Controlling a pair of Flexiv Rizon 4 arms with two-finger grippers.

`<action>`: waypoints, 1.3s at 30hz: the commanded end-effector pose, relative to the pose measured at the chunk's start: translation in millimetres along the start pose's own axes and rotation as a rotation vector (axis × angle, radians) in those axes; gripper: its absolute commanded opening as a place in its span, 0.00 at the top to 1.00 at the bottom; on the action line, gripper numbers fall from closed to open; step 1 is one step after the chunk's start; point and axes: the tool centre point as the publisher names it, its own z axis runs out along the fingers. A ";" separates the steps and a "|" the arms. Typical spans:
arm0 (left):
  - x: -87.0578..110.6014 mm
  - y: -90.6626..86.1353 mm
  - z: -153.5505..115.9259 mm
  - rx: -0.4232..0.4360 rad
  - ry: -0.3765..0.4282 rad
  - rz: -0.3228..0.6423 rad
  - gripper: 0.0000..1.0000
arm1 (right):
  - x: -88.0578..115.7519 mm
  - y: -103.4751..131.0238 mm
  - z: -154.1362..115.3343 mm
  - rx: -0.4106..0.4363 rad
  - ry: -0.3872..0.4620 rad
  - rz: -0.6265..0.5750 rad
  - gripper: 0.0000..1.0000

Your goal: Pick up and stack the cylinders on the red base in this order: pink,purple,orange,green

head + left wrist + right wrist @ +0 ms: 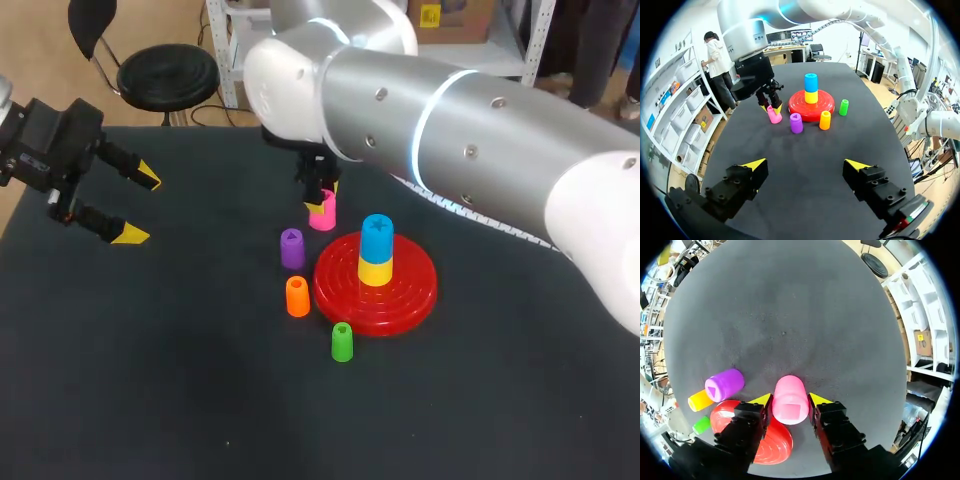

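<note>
The pink cylinder (322, 214) is seen just above and left of the red base (402, 300), near the frame's centre. It is stood upright, long axis vertical, with its recessed end turned up toward the right wrist camera. It is clasped from both sides by the narrowly set fingers of the right gripper (323, 200).

The left gripper (140, 207) is held spread wide, with nothing in it, at the frame's upper left. The purple cylinder (291, 248), orange cylinder (297, 296) and green cylinder (341, 341) are stood upright beside the base's left edge.

Silver-white right arm (460, 120), blk yellow-tipped left gripper (140, 208)
</note>
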 end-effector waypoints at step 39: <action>0.5 -0.6 0.1 -0.002 0.000 0.001 0.00 | 70.7 17.2 -140.6 0.205 -0.089 0.072 1.00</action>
